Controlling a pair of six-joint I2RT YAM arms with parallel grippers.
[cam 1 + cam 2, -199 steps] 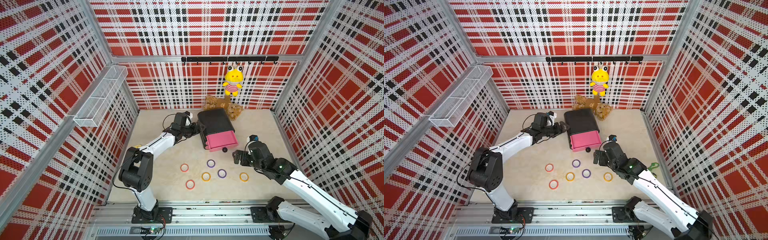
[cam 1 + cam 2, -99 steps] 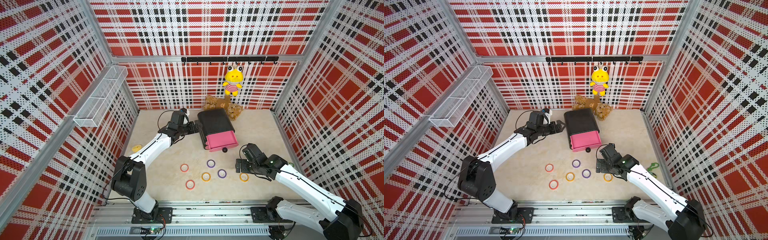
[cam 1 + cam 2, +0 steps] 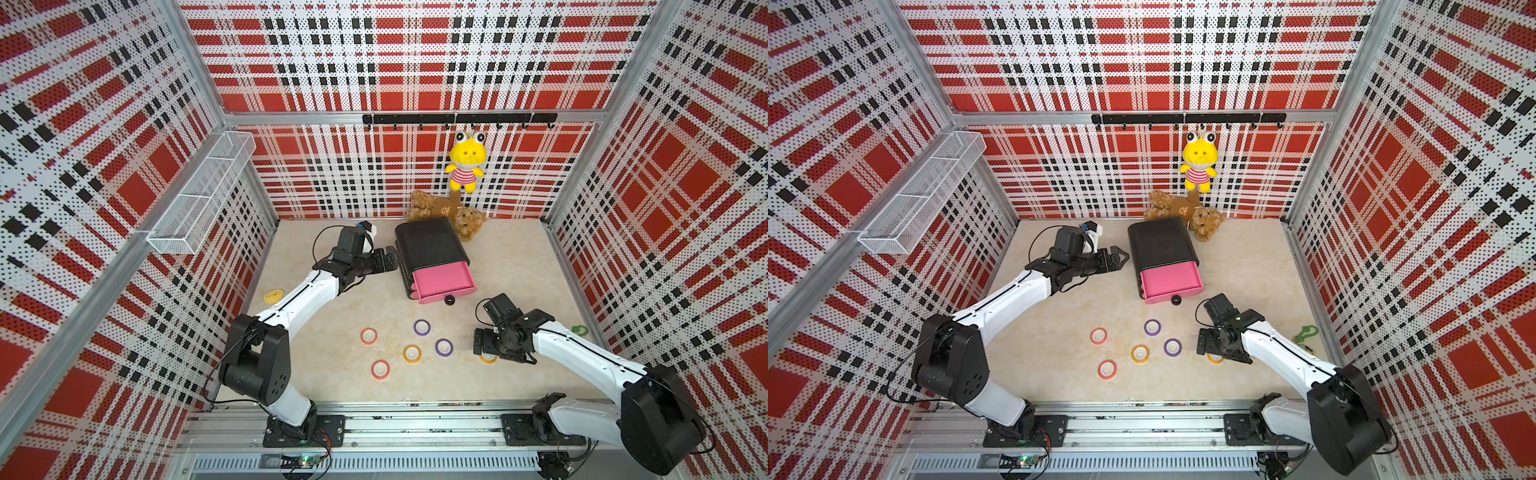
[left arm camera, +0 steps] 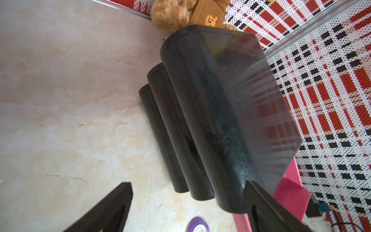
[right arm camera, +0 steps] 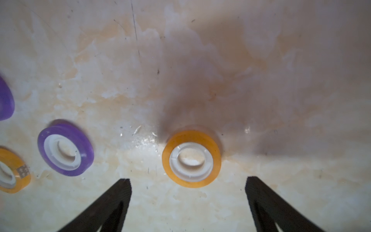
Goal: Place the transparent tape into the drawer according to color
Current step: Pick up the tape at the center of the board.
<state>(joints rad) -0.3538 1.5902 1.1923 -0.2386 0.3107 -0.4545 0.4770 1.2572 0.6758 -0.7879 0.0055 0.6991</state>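
The left gripper [image 3: 390, 258]: jaws wide, nothing between them. It slants downward, aimed at the flank of the black cabinet [image 3: 430, 245]. In the left wrist view one finger [image 4: 261, 200] sits close against the cabinet's front corner; contact not resolvable. Judgement: posted there to brace the cabinet against sliding while drawers are worked.

The top pink drawer [image 3: 442, 280]: pulled out just past the left fingertips, black knob [image 3: 449, 299] facing the tapes, no ring seen inside. Likely set open to receive the first colour. The lower drawers appear shut.

Tape: all six lie flat on the tabletop [image 3: 519, 257], none stowed. The red rings [image 3: 368, 336] are nearer the left arm's side. The purple rings [image 3: 422, 327] and one yellow-orange ring [image 3: 412, 353] lie beside the right gripper.

The right gripper [image 5: 188, 180]: jaws wide, empty, pointed down. The last yellow-orange ring [image 5: 191, 158] lies just ahead of its tips, centred on the gap. Judgement: lined up to straddle it; the ring is low, so the tips must reach the surface before closing
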